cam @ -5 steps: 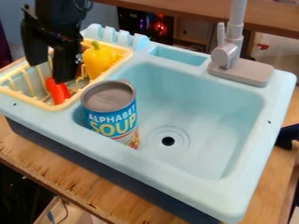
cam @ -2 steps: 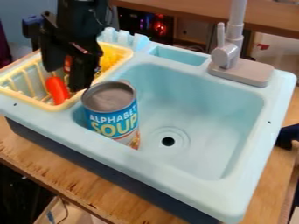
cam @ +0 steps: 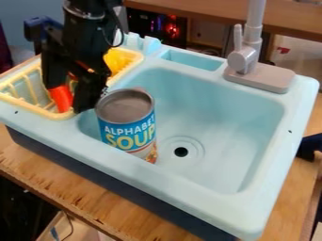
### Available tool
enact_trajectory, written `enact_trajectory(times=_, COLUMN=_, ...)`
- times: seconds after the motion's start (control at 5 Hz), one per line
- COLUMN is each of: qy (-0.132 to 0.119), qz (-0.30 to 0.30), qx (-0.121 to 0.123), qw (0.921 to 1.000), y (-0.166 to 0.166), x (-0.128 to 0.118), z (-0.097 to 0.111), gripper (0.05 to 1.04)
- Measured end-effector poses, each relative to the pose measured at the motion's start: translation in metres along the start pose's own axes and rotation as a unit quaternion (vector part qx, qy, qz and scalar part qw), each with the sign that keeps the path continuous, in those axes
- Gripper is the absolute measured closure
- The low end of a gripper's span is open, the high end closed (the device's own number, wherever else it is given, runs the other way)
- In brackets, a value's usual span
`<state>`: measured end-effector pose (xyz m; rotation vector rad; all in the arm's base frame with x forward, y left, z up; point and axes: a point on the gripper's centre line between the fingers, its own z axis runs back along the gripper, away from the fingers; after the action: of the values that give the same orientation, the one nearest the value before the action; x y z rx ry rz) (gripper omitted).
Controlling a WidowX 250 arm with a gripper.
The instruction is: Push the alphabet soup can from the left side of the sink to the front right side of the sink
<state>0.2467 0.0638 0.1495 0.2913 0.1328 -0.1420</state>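
Brown wooden shelf runs across the back, with red and purple lights glowing in a dark area below it. Up front I've got a light wooden tabletop carrying a pale blue plastic toy sink on a dark base. Sink sits at a slant to my camera. Grey faucet stands on its far rim, small rectangular recess in the rim next to it, and a round drain with a black hole in the basin floor. Soup can, a tall cylinder with a blue label and a grey top, is upright in the basin, at the near corner on the basket side, label toward me. Pale yellow plastic basket with slatted sides sits at the sink's left end as I view it. Bright yellow toy with a rounded body is in the far part of the basket, partly behind my arm; smooth red toy is in the near part. My black two-finger gripper points down over the basket's basin-side edge. Fingers are spread, with a gap between them. One overlaps the top of the red toy in my view; the other is right beside the can. Can't tell if either makes contact.
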Motion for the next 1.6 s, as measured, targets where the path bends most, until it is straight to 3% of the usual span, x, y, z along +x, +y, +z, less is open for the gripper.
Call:
enact_trajectory(times=0.4, qy=-0.023, qz=-0.033, qx=0.0, qw=0.9992, y=-0.028, x=0.009, z=0.009, gripper=0.082)
enact_trajectory(times=0.6, qy=-0.05, qz=-0.088, qx=-0.012, qw=0.9948, y=-0.069, x=0.017, z=0.017, gripper=0.082)
enact_trajectory(times=0.8, qy=-0.061, qz=-0.107, qx=-0.023, qw=0.9922, y=-0.099, x=0.021, z=0.026, gripper=0.082)
enact_trajectory(times=1.0, qy=-0.081, qz=-0.094, qx=-0.029, qw=0.9919, y=-0.106, x=0.027, z=0.044, gripper=0.082)
enact_trajectory(times=1.4, qy=-0.038, qz=0.005, qx=0.022, qw=0.999, y=-0.084, x=0.017, z=0.059, gripper=0.082)
enact_trajectory(times=1.6, qy=-0.041, qz=0.057, qx=0.021, qw=0.9973, y=-0.065, x=-0.005, z=0.078, gripper=0.082)
